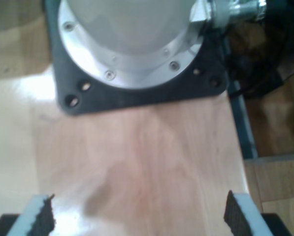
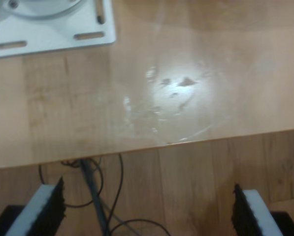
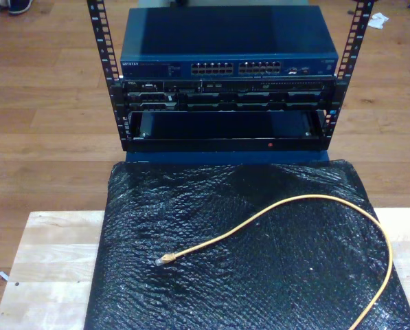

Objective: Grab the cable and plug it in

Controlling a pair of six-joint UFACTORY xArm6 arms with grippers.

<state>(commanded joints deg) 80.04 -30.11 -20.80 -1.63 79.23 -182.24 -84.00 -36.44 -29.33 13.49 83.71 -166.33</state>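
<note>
The yellow-orange cable [image 3: 315,197] lies loose on a black crinkled mat [image 3: 259,275] in the exterior view, curving in a wide arc toward that view's right. Its small clear plug [image 3: 165,260] rests on the mat's left part. My first gripper [image 1: 139,219] is open above bare wooden tabletop, with nothing between its black pads [image 1: 44,217]. My second gripper [image 2: 149,211] is also open and holds nothing, hovering past a table edge over the wooden floor.
Behind the mat stands a black rack [image 3: 225,130] holding a blue network switch [image 3: 229,41] with a row of ports [image 3: 235,69]. An arm base on a black plate [image 1: 137,96] and a white base plate [image 2: 53,29] sit on the wooden table. Dark cables [image 2: 95,196] trail on the floor.
</note>
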